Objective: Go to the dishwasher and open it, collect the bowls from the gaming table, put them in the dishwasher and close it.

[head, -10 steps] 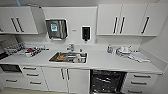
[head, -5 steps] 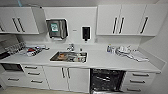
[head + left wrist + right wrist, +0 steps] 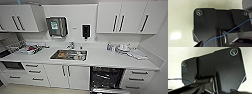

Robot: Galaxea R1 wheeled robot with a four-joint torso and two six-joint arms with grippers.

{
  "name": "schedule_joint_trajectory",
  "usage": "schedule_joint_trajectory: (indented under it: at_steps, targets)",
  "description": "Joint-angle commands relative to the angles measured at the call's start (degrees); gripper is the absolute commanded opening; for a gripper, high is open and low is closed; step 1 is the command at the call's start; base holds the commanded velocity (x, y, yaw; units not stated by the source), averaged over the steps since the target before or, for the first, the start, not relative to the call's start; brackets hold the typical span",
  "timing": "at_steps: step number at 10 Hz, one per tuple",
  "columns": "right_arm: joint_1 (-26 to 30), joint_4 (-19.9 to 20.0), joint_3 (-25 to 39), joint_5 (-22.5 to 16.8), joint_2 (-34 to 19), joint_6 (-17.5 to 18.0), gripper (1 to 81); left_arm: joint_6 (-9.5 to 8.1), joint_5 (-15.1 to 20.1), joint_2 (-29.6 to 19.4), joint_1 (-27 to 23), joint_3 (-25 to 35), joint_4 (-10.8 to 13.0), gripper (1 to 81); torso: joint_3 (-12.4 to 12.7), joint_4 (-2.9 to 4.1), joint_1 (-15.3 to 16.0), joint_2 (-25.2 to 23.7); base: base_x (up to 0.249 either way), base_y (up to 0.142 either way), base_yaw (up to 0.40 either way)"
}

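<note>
A: What is seen from the head view?

B: A white kitchen wall is faced. A long white counter (image 3: 105, 60) is spread across the middle of the frame, with a steel sink (image 3: 68, 54) sunk into it left of centre and a tap (image 3: 70, 45) set behind it. White wall cabinets (image 3: 122, 17) are hung along the top, and a dark dispenser (image 3: 86, 31) is fixed to the wall between them.

A: Where is the dishwasher placed?

B: The dishwasher (image 3: 106, 78) is found at the lower right of centre, under the counter, between a pair of cabinet doors (image 3: 67, 75) on its left and a stack of drawers (image 3: 136, 78) on its right. Its dark interior with racks is exposed, and the door is let down at the bottom edge of the frame.

A: What is carried on the counter?

B: Some pale items (image 3: 125, 48) are gathered toward the right, too blurred to be named. A rack of dishes (image 3: 32, 48) is set at the left.

A: And the end effectors?

B: In both wrist views, dark robot plates are shown above a pale floor (image 3: 180, 18). Whether the left or right end effector is wide or narrow cannot be told.
</note>
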Motion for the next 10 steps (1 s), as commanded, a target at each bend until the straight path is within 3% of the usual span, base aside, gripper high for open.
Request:
schedule_joint_trajectory:
  at_steps: [1,2,4,6,10]
  targets:
    - [2.5,-0.6,0.5,-3.1,0.3,-0.1,81.1,0.40,3.0,0.1,-1.9,-0.3,-0.4,81.1,3.9,0.00,-3.5,5.5,0.000,0.000,0.000]
    - [2.5,-0.6,0.5,-3.0,0.3,-0.1,81.1,0.31,3.0,0.0,-1.9,-0.3,-0.4,81.1,1.2,0.00,-4.9,7.5,0.000,0.000,0.000]
    - [2.5,-0.6,0.4,-3.0,0.3,-0.1,81.1,0.31,3.1,0.0,-1.9,-0.4,-0.4,81.1,2.7,0.00,-7.3,11.0,0.000,0.000,0.000]
    - [2.5,-0.6,0.4,-3.1,0.3,-0.1,81.1,0.31,3.2,0.0,-1.9,-0.4,-0.4,81.1,3.1,0.00,-7.4,14.7,0.000,0.000,0.000]
    - [2.6,-0.6,0.5,-3.0,0.3,-0.1,81.1,0.40,3.2,0.0,-1.9,-0.3,-0.4,81.1,3.2,0.00,-6.9,13.6,0.000,0.000,0.000]
